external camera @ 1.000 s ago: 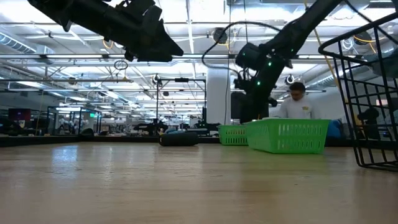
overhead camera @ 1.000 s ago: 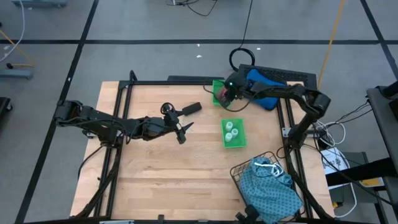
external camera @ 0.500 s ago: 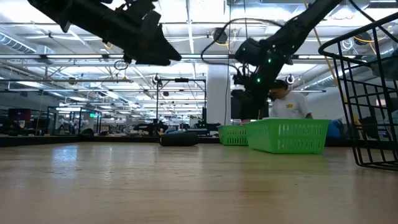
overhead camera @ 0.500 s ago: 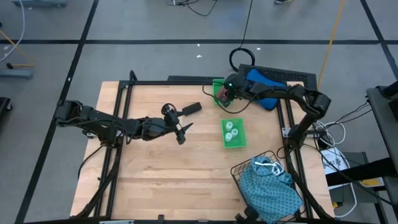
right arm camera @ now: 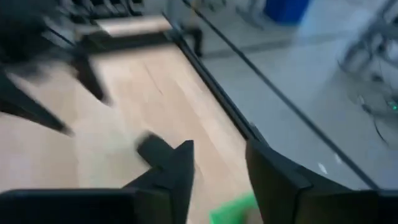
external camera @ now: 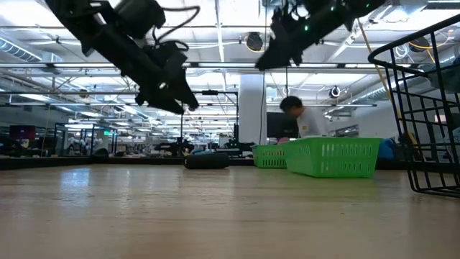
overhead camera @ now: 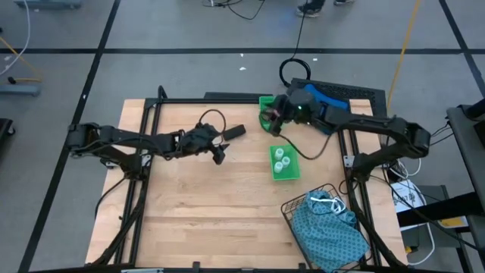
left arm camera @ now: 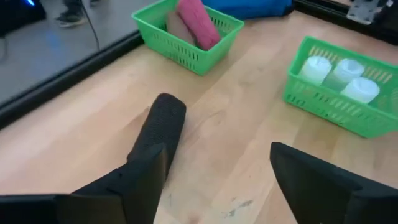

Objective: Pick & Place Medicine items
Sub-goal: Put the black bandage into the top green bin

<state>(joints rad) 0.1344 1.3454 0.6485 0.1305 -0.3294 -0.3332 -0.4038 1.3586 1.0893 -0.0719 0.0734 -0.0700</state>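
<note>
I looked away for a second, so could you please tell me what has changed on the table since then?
The left tool has moved toward the black cylinder, jaws open, holding nothing. The right tool has risen from the far green tray, empty, its arm swinging outward. Behind the table, a person walked left. The black cylinder, both trays and the vials stayed put.

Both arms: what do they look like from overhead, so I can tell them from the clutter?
Both are dark, slim, jointed arms. The left gripper has two flat black fingers and a black cable looping above its wrist. The right gripper shows a small green light on its wrist and a black cable trailing beneath the arm.
</note>
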